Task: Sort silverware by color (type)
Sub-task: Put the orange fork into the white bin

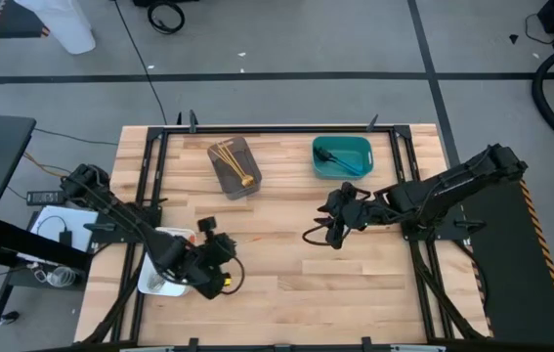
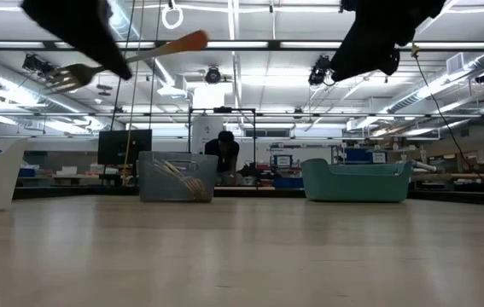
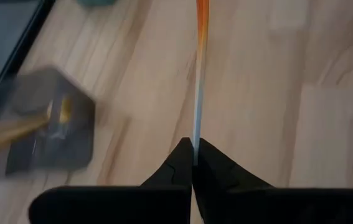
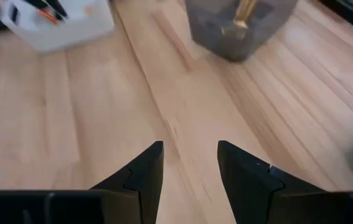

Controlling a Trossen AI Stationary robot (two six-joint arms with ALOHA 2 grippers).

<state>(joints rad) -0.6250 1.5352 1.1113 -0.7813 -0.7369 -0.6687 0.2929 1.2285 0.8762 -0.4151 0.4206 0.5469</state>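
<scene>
An orange-handled fork (image 2: 139,55) hangs in the air over the table's near left part, with my left gripper (image 3: 193,163) shut on it beside the white tray (image 1: 156,284). My right gripper (image 4: 190,168) stands open above bare wood near the table's middle (image 1: 336,233), nothing between its fingers. The grey tray (image 1: 234,167) at the far middle holds gold forks (image 4: 244,12). Blue-handled forks lie in the teal tray (image 1: 342,157) to its right. In the right wrist view, the white tray (image 4: 58,25) shows orange handles inside. My left gripper pinches the fork's slim metal neck (image 3: 195,134) between its two fingers, between the tines (image 2: 67,78) and the orange handle (image 3: 202,18). The handle reaches out past the fingertips. The fork is lifted clear of the table, nearly level, its handle end a little higher.
Bare wooden table (image 1: 286,293) lies between the two arms and toward the near edge. Black rails (image 1: 399,166) run along the table's sides. In the low view, a person (image 2: 224,153) shows far behind the table.
</scene>
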